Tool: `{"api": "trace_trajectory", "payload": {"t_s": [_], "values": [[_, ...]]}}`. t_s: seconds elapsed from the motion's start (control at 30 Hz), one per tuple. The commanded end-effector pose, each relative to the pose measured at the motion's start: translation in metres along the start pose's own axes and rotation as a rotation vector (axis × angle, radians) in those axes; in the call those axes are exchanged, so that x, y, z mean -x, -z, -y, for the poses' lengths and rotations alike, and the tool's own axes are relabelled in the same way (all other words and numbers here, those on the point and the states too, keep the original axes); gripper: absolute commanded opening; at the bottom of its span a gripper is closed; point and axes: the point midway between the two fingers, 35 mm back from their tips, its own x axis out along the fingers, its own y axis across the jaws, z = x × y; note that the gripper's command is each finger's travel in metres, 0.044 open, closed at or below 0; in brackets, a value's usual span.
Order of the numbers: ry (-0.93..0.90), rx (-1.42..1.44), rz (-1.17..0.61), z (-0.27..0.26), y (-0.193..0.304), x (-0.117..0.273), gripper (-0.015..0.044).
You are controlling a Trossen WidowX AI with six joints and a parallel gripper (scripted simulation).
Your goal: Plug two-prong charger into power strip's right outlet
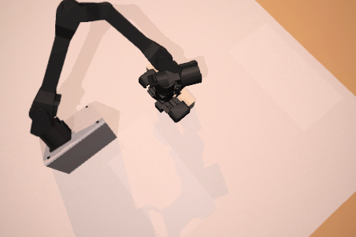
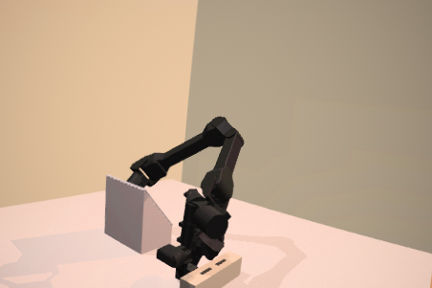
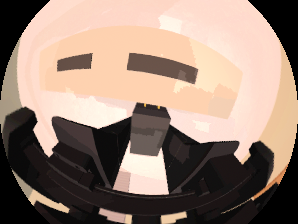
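Between the gripper (image 3: 148,156) fingers sits the two-prong charger (image 3: 149,129), a dark block clamped on both sides and pointing toward the power strip (image 3: 127,79). In the wrist view, the prong tips (image 3: 150,104) appear as small yellow marks at the charger's front edge, touching or just short of the strip's near face; which of the two cannot be told. The charger's front lies directly below the right one of the two dark outlet slots, under its left half.

In the exterior view, the power strip (image 2: 225,274) is a beige bar lying flat on the table (image 2: 334,259), with both slots facing up. The gripper (image 2: 188,261) hangs just beside the strip's left end, and the charger itself is hidden by the wrist.

In the top view, the gripper (image 1: 171,107) covers most of the power strip (image 1: 191,101). The arm (image 1: 130,32) reaches over from its grey base block (image 1: 84,138), well apart from the strip.
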Motion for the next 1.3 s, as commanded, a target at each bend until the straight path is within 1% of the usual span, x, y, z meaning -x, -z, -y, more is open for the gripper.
{"api": "trace_trajectory", "payload": {"t_s": [0.0,1.27], "values": [[-0.003,-0.004,0.002,0.0000,-0.0026,-0.0001,0.0000],[-0.003,-0.004,0.002,-0.0002,-0.0075,0.0016,0.0000]]}}
